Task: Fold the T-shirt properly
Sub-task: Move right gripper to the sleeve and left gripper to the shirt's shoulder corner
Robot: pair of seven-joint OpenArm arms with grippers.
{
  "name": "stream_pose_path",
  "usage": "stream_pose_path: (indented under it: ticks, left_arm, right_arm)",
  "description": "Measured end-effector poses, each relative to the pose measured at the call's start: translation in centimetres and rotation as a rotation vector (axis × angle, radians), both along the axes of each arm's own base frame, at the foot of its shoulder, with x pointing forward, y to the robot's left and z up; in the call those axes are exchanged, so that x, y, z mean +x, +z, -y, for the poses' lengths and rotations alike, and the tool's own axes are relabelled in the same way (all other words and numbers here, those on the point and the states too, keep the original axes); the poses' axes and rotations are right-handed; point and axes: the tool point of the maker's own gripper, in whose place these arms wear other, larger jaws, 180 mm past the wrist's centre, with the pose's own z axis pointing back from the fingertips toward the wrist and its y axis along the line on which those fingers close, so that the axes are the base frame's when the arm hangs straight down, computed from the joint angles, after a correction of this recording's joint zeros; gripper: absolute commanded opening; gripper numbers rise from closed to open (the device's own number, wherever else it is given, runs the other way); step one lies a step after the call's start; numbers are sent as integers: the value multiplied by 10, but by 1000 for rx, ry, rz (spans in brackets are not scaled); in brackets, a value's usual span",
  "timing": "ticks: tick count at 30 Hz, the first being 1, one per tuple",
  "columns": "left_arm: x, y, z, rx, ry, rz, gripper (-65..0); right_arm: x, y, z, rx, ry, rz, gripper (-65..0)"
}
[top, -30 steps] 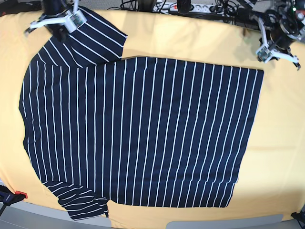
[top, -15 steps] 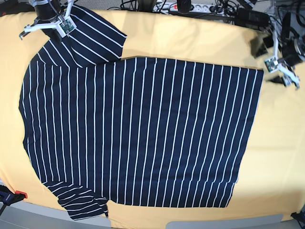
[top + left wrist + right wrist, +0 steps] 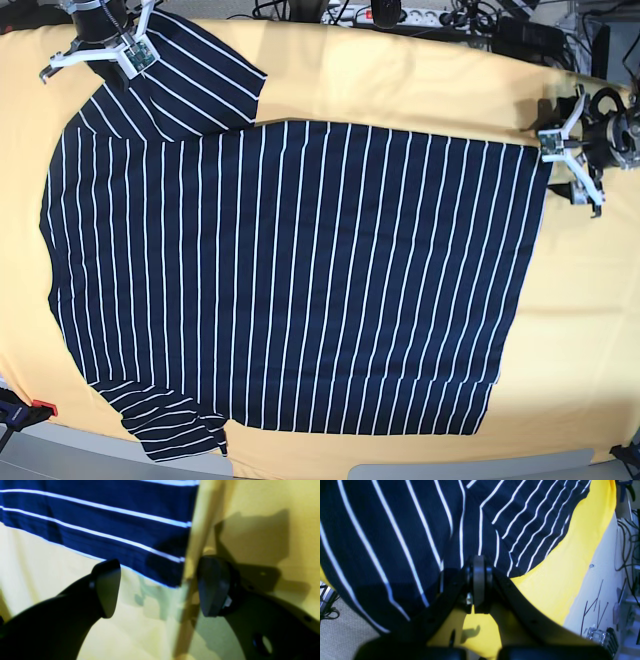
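Note:
The navy white-striped T-shirt lies spread flat on the yellow cloth, neck side to the left and hem to the right. At the far left, my right gripper sits on the upper sleeve. In the right wrist view its jaws are pressed together on the sleeve cloth, which puckers at the tips. My left gripper is at the hem's far right corner. In the left wrist view it stands wide open, with the shirt's corner between the two fingers, apart from both.
A power strip and tangled cables run along the back edge. A red clamp sits at the front left corner. The grey table front shows below the cloth.
My left gripper has opened and come down and inward from the back right to the hem corner. The right gripper shifted slightly left on the sleeve, then held still.

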Motion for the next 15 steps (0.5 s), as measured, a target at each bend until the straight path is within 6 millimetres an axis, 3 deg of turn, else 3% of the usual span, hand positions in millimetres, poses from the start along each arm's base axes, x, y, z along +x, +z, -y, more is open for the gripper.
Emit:
stream_pose_path:
  ticks: [3,6,10,13,15]
  left_arm:
    - [12,2,1,25,-12,28,-213]
    - [18,4,2,34,-21,37,-357]
    - [24,7,3,43,0,27,-523]
    - [25,12,9,40,24,9,-547]
    - [29,22,18,28,20,27,-547]
  right_arm:
    - [-1,-1,-1,1,4,-5,-650]
    - [-10,-10,-12,44,56,-76,-643]
    - [-23,-18,-25,100,101,-150,-496]
    - [-36,-23,-31,108,138,-207,-391]
    - [-43,-25,-31,111,144,-230,-361]
